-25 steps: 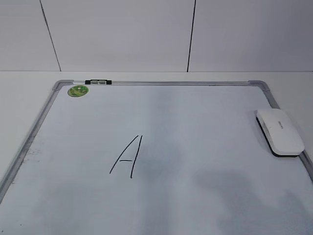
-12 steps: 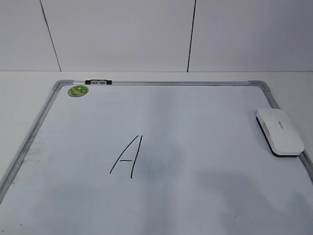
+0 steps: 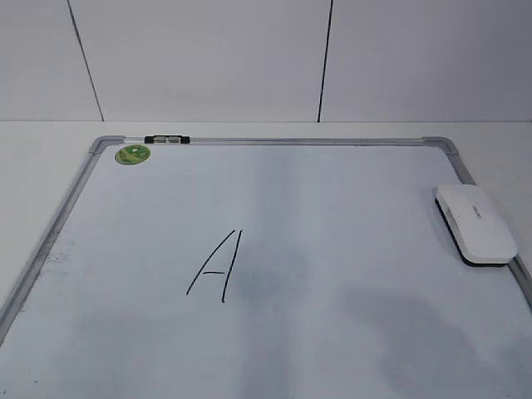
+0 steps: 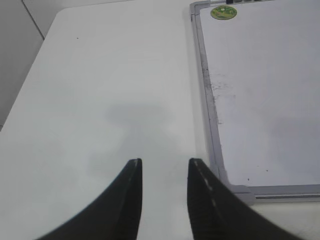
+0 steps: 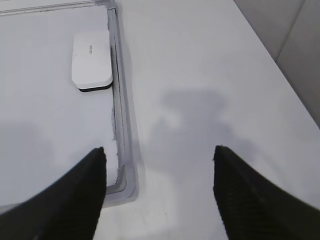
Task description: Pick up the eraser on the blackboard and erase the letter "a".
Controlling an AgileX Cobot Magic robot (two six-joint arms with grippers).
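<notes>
The eraser [image 3: 475, 224] lies at the board's [image 3: 332, 208] right edge. Both pincers hover over the desk [image 4: 110, 75] holding nothing, left [image 4: 165, 165] narrowly parted, right [image 5: 159, 150] wide.

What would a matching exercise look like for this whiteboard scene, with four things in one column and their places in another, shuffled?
Things:
1. white plastic eraser
2. round green sticker
3. large black letter "A"
4. left gripper

Places:
A. board's far left corner
B. over bare table, left of the board
C. board's right edge
D. middle of the board

Pairs: 1-C, 2-A, 3-D, 4-B
</notes>
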